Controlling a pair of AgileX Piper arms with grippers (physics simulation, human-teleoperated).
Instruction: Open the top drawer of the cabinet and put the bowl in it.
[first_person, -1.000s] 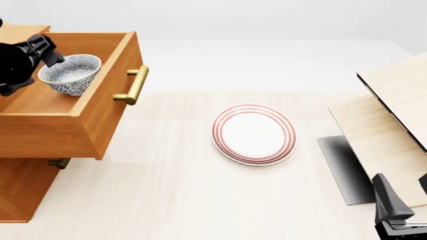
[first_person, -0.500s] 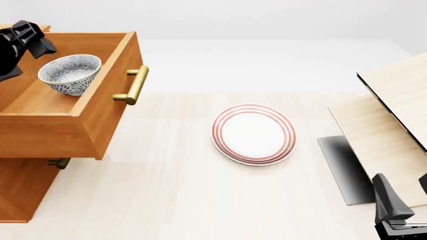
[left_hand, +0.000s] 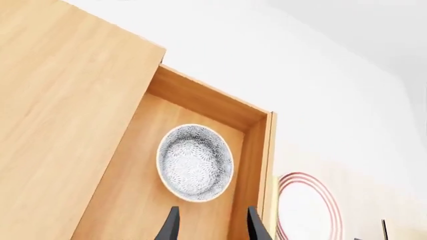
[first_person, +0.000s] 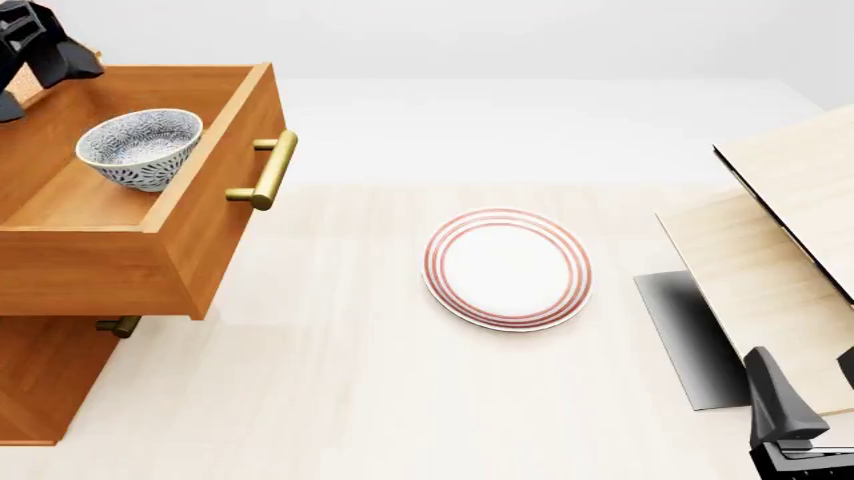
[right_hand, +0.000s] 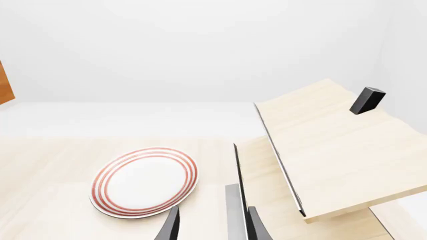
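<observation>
Nearest the camera, the right gripper (first_person: 787, 420) sits idle at the lower right edge of the tabletop (first_person: 347, 380), by the pale boards (first_person: 774, 260). Its wrist view shows two fingertips with a modest gap and nothing between them, so its jaws read as parted and empty. Ahead of it lies the plate (first_person: 509, 268), flat on the tabletop, well apart from everything else.

To the left stands the cabinet (first_person: 40, 370) with the top drawer (first_person: 200, 215) pulled well out, its handle (first_person: 267, 170) facing the plate. The bowl (first_person: 139, 148) sits upright inside the drawer, near the front panel, free of any grip.

Farthest back is the change — the left gripper (first_person: 40, 50) has let go of the bowl and climbed. A second ago it was down at the bowl's rim; half a second ago it was just above and behind; now it is up at the top left corner of the front view, clear of the drawer. Its wrist view looks down on the bowl (left_hand: 195, 162) from above, with both fingertips (left_hand: 172, 227) apart and nothing held — jaws open.

By this reading the bowl is delivered and the task looks essentially done. What remains is only for the left arm to finish pulling away without brushing the drawer wall.
</observation>
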